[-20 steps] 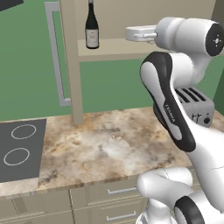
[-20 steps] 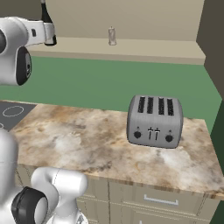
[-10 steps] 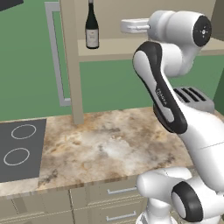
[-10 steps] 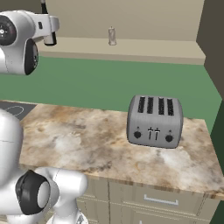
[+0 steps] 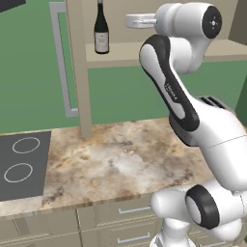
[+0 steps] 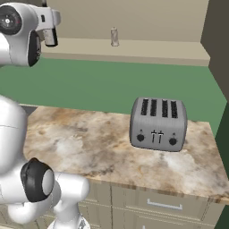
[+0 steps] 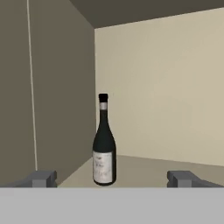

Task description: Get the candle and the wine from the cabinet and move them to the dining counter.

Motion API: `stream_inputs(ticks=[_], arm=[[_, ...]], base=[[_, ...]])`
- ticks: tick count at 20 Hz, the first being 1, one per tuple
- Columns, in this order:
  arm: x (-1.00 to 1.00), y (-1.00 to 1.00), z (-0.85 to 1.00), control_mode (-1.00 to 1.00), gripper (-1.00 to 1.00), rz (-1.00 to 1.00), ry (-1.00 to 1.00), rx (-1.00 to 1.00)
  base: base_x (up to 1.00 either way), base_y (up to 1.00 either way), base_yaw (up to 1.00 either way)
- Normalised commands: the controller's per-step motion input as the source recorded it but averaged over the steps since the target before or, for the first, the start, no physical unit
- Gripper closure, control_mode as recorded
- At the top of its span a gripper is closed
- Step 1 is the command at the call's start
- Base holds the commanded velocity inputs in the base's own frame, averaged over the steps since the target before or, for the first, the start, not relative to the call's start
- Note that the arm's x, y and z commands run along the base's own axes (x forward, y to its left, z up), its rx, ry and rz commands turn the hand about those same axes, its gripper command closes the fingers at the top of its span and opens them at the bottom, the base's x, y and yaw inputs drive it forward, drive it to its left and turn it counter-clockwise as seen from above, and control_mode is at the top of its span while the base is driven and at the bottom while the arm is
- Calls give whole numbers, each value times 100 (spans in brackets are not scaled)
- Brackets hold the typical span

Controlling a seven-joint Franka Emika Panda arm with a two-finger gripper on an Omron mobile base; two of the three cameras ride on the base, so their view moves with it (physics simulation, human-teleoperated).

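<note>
While standing upright on cabinet (image 5: 77,72) shelf, wine (image 5: 101,30) keeps long axis vertical, neck and black cap up, label facing hand camera; bottle sits near left inner wall; gripper (image 7: 112,178) level with shelf, fingers spread wide, bottle between and beyond tips, not touched; right base view shows candle (image 6: 114,36) further right on same shelf, well apart from bottle; also toaster (image 6: 158,124) on marbled worktop (image 5: 120,164); left base view shows cooktop (image 5: 21,166) and cabinet door handle (image 5: 62,62); path to bottle free.
</note>
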Motion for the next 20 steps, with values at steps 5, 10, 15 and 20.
stream_inputs(ticks=[5,10,15,20], arm=[[27,6,16,-100,-100,4,10,0],[40,0,21,-100,-100,2,0,0],[39,0,10,-100,-100,1,0,0],[29,0,0,-100,-100,9,1,0]], base=[[0,0,0],[0,0,0],[0,0,0],[0,0,0]])
